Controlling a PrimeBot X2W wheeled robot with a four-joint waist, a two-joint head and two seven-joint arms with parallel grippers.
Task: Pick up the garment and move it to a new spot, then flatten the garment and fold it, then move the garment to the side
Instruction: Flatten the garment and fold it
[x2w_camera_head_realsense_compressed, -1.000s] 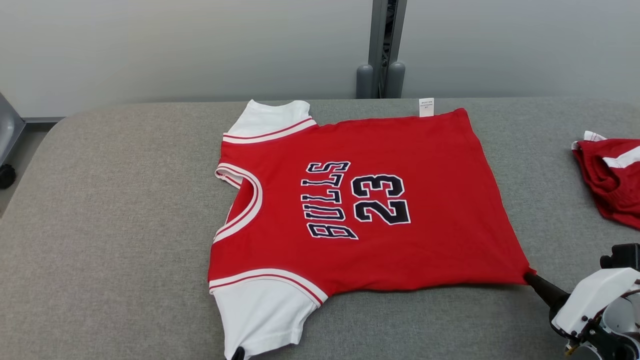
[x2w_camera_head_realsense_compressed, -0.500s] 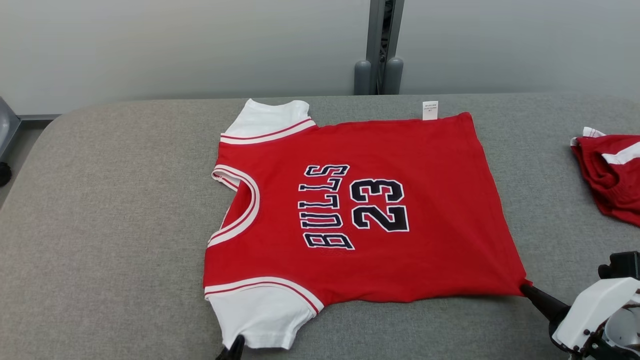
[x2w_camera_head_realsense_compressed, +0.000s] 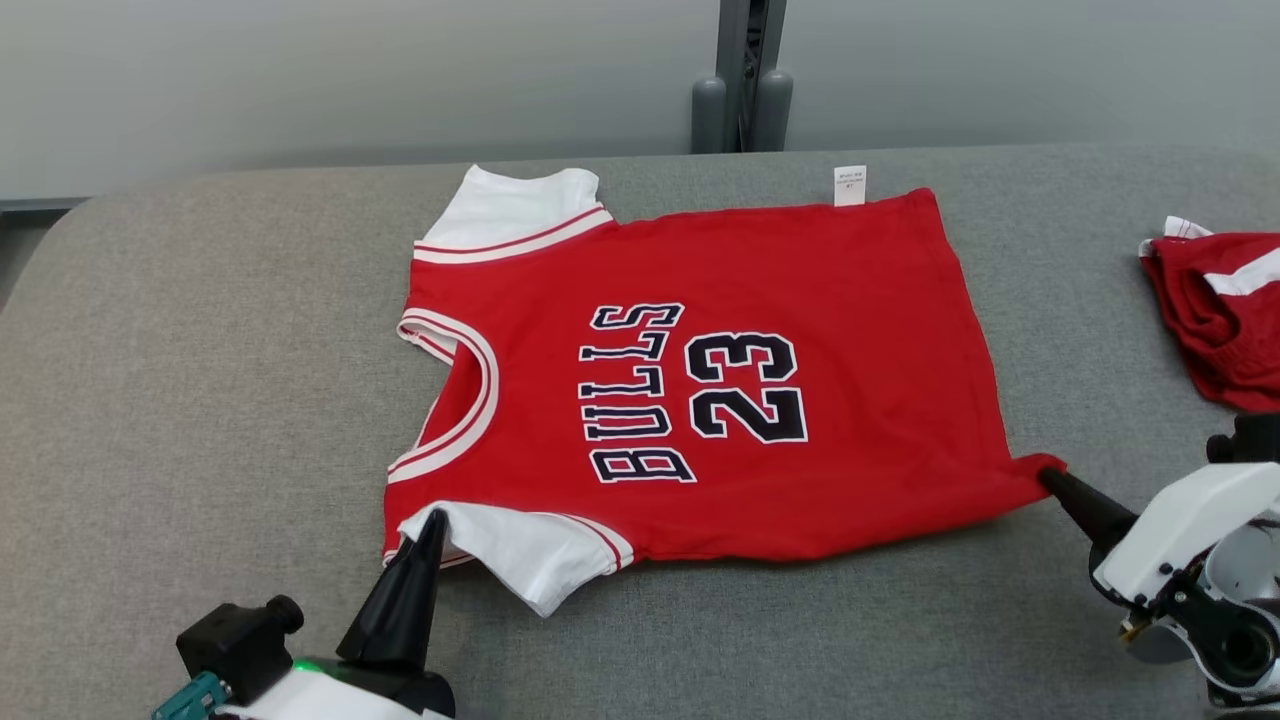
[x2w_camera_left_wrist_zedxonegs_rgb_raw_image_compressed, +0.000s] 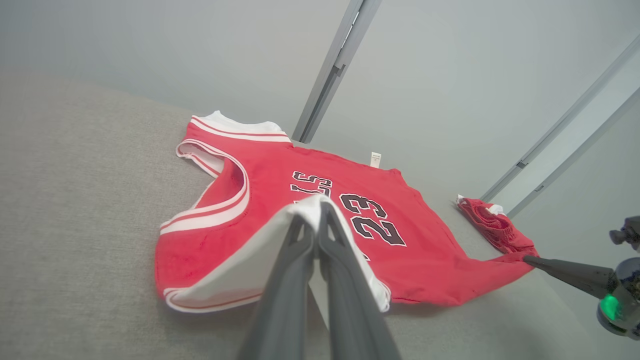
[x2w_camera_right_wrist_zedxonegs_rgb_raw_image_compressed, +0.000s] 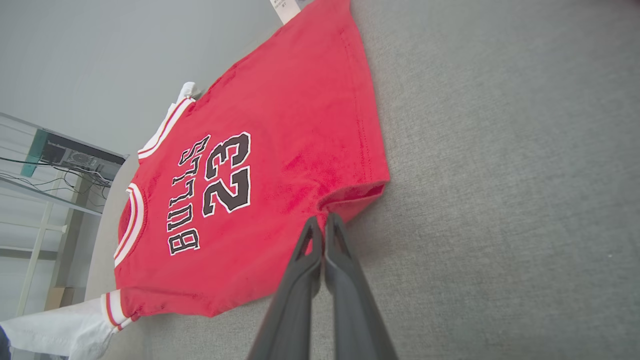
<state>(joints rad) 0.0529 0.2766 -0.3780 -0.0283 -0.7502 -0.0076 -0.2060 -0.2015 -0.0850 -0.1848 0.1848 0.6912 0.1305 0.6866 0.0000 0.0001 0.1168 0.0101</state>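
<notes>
**Operator:** Since the previous frame, my left gripper (x2w_camera_head_realsense_compressed: 432, 520) has lifted the near white sleeve (x2w_camera_head_realsense_compressed: 535, 560) and drawn it in toward the red garment (x2w_camera_head_realsense_compressed: 850, 330).

**Supervisor:** Grip status?

**Operator:** Left gripper: clamped on the sleeve edge. Right gripper (x2w_camera_head_realsense_compressed: 1050, 478): clamped on the near hem corner. The garment lies mid-way across the grey table (x2w_camera_head_realsense_compressed: 200, 350), print up.

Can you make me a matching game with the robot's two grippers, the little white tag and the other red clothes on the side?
1 left gripper
2 right gripper
3 white tag
4 other red garment

A lying apart at the right
B pinching the jersey's near white sleeve
C on the jersey's far edge
D pinching the jersey's red hem corner

Pairs: 1-B, 2-D, 3-C, 4-A
</notes>
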